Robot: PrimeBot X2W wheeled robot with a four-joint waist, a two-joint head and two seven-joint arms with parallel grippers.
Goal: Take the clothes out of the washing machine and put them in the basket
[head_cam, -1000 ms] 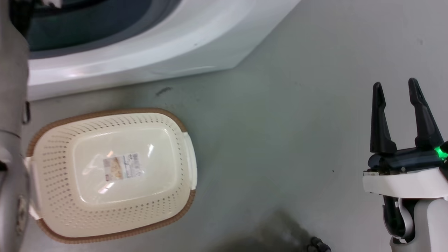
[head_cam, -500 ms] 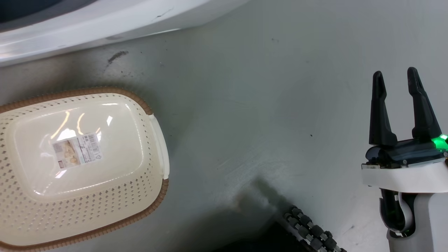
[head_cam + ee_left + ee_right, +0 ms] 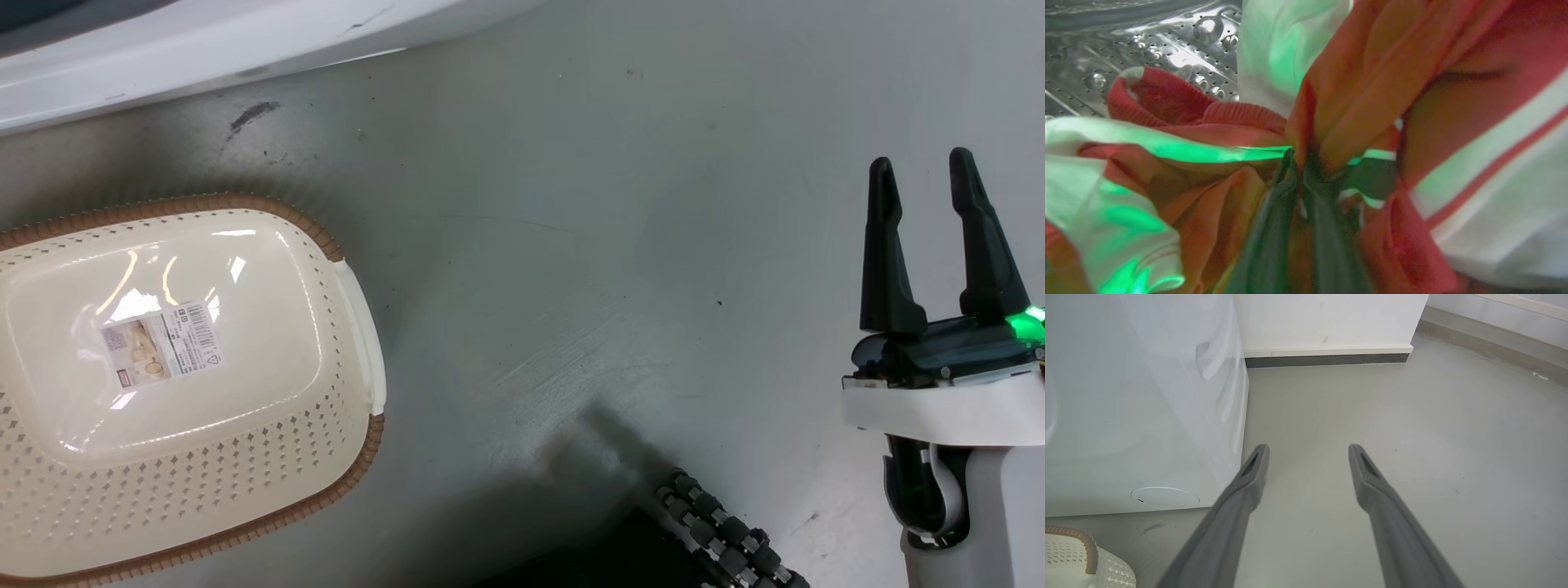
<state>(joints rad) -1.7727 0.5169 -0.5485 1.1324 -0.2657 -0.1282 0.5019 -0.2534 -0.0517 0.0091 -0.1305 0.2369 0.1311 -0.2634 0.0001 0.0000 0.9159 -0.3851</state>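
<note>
Left gripper pinches the bright red fabric garment with white panels and thin stripes; the right gripper hangs with its jaws spread, holding nothing.

In the left wrist view the two dark fingers are pressed together on a bunched red fold, and the garment lies against the perforated steel drum. In the right wrist view the right gripper's parted fingers point over the grey floor, beside the large white washing machine. The cream-white perforated plastic basket with brown rim trim stands on the floor in front of the machine, well apart from the right gripper, with a barcode sticker on its bottom.
</note>
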